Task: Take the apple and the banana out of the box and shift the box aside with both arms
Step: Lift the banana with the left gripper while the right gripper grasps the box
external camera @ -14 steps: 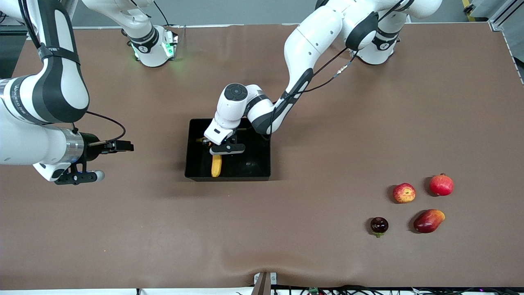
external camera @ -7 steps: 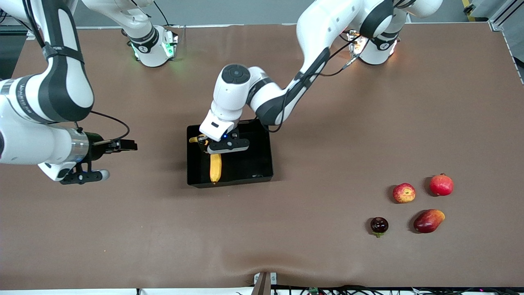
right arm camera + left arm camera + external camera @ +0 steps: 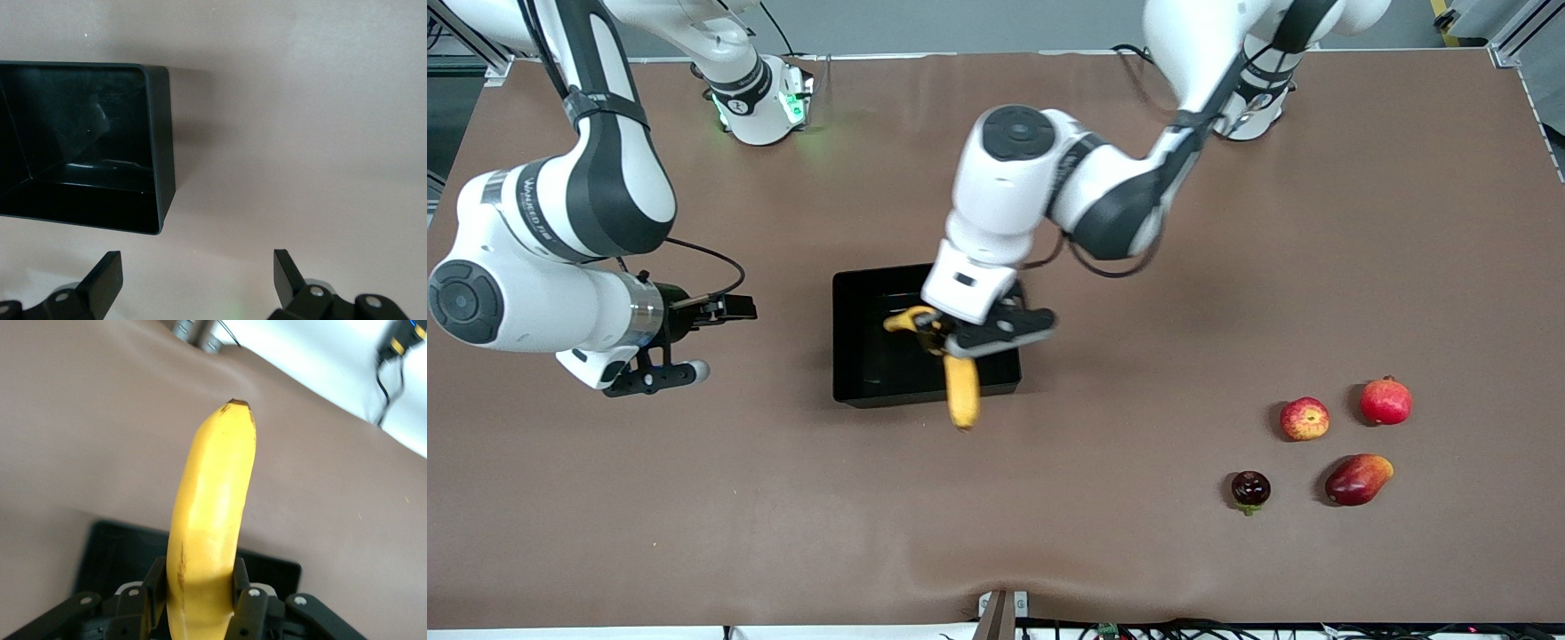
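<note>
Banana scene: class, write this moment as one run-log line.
left gripper: shut on banana, over box | right gripper: open, waiting over table beside box | apple: on table

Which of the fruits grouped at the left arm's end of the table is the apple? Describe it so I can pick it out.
Four fruits sit together on the brown table toward the left arm's end. The small round apple lies beside the plain red pomegranate, farther from the front camera than the dark-red oval mango. Only it has yellow streaks on red skin.

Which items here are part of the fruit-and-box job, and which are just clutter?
Job:
banana, held by the left gripper above the box
apple
box
right gripper, open, beside the box

Clutter:
pomegranate
mango
small dark fruit
</note>
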Robot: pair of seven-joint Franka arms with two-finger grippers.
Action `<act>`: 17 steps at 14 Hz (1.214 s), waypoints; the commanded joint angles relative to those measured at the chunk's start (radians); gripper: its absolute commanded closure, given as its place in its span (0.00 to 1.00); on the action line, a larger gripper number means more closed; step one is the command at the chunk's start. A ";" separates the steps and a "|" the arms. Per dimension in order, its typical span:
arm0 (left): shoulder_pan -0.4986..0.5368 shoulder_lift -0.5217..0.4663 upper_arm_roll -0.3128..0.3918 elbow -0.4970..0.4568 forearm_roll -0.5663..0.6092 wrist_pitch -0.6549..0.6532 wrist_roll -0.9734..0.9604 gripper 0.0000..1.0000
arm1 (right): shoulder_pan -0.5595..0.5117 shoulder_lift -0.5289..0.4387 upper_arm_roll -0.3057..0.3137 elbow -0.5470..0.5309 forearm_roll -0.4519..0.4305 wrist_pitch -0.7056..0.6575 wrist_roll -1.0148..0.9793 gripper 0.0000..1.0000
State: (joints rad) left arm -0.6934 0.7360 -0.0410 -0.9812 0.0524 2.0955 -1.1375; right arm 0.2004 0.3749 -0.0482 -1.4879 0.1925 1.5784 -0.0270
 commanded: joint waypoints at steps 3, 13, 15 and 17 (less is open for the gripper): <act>0.205 -0.231 -0.075 -0.319 -0.028 -0.035 0.230 1.00 | 0.086 0.024 -0.001 -0.009 0.016 0.035 0.009 0.00; 0.564 -0.451 -0.146 -0.723 -0.031 -0.088 0.371 1.00 | 0.146 0.182 -0.001 -0.089 0.042 0.161 0.007 0.00; 0.591 -0.454 -0.140 -0.780 -0.023 -0.088 0.303 1.00 | 0.148 0.211 -0.001 -0.091 0.044 0.170 -0.002 0.00; 0.632 -0.454 -0.143 -0.807 -0.020 -0.086 0.230 1.00 | 0.157 0.225 -0.001 -0.091 0.042 0.178 -0.004 0.00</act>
State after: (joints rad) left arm -0.0915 0.3252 -0.1754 -1.7259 0.0415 2.0068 -0.8421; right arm 0.3436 0.5947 -0.0442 -1.5795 0.2166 1.7504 -0.0261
